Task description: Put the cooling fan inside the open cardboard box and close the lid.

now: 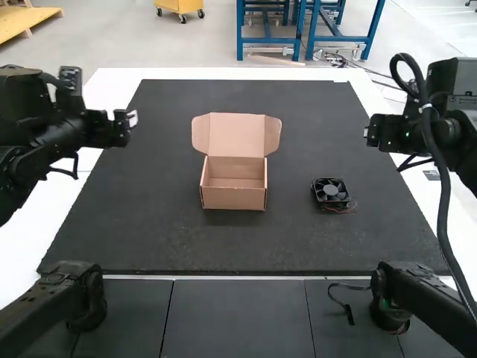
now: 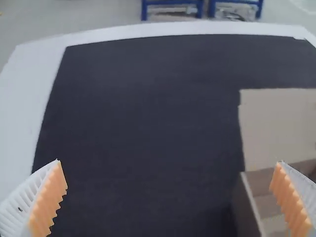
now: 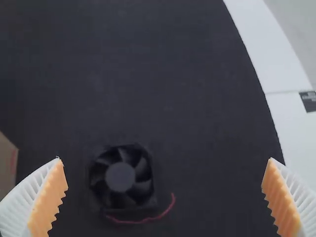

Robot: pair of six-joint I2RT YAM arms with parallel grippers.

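Black mat (image 1: 149, 224) bears the cooling fan (image 1: 331, 192) beside the open cardboard box (image 1: 233, 183) — nothing done yet, left gripper (image 2: 168, 165) and right gripper (image 3: 163, 160) gaping empty.

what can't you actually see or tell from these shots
- Cardboard box, floor just behind its front wall: high view, hidden by that wall.
- Most of the box: left wrist view, cut off by the picture's edge.
- Cooling fan, underside: it lies flat on the black mat in both views.
- Whether the fan's red wire ends in a plug: too small in either view.
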